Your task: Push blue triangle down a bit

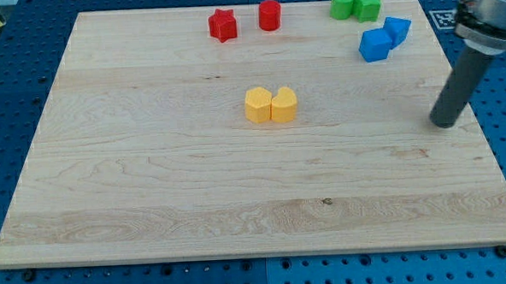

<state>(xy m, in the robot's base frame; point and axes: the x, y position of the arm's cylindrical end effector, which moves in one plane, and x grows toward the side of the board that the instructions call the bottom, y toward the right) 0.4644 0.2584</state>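
Blue perforated metal surrounds a pale wooden tabletop (152, 189) that fills most of the frame, its grain running from side to side.

Near the upper middle of the frame sit two red blocks, apart from each other: a red star (222, 25) on the left and a red cylinder (270, 14) on the right. Toward the upper right, two green blocks touch: a rounded green block (343, 4) and, just to its right, a green star-like block (368, 5).

Below and to the right of the green pair, two blue blocks press against each other. The larger blue block (374, 45) lies lower and to the left; its exact shape is hard to make out. The smaller blue block (397, 29), upper and to the right, may be the blue triangle, though I cannot tell for certain.

Close to the centre of the frame, two yellow blocks touch side by side: a yellow hexagon-like block (257, 104) on the left and a yellow heart-like block (284, 104) on the right.

At the right edge of the frame a dark rod leans down from the upper right corner. My tip (443, 123) rests on the wood, below and to the right of the blue pair, well apart from them and touching no block. No hand shows, only this rod, so nothing is pinched or held.
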